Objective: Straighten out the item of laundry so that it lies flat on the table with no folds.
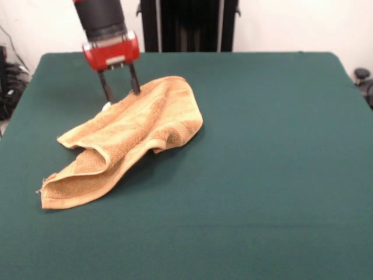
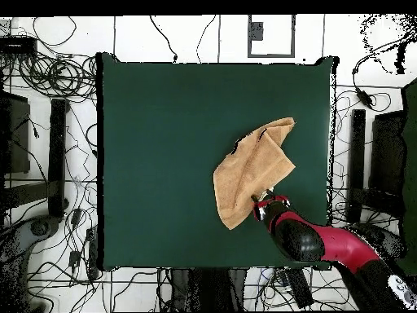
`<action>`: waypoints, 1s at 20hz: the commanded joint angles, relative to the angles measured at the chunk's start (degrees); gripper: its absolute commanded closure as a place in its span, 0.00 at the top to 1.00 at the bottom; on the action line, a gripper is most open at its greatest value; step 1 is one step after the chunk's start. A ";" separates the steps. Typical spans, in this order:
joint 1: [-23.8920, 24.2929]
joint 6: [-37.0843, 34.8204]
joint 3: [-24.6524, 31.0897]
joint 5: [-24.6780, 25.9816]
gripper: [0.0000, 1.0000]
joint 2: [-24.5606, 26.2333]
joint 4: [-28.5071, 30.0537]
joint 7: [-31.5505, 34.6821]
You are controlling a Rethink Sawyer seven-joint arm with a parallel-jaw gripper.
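The towel (image 1: 125, 140) lies rumpled and folded over itself on the green table (image 1: 262, 175). The gripper (image 1: 120, 87) stands at its far edge – fingers spread apart, tips down at the cloth, not clamped on it.

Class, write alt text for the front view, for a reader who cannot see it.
A crumpled tan towel lies folded over itself on a green table. A red and black robot hand reaches down from above, its two dark fingers open at the towel's far edge.
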State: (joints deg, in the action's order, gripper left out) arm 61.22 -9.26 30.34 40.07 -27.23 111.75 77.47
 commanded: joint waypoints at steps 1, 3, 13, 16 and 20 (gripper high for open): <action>-7.98 2.56 -2.97 3.59 1.00 10.48 -14.65 4.32; -11.26 4.46 -5.14 3.64 1.00 11.72 -17.65 6.05; -20.26 12.23 -9.05 0.95 1.00 18.20 -28.56 8.12; -18.29 10.64 -6.21 0.14 1.00 19.37 -28.52 7.30; -17.56 10.31 -5.05 -1.13 1.00 20.39 -28.69 7.66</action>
State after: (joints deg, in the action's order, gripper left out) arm 47.15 -6.80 20.10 40.11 -26.33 104.46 77.47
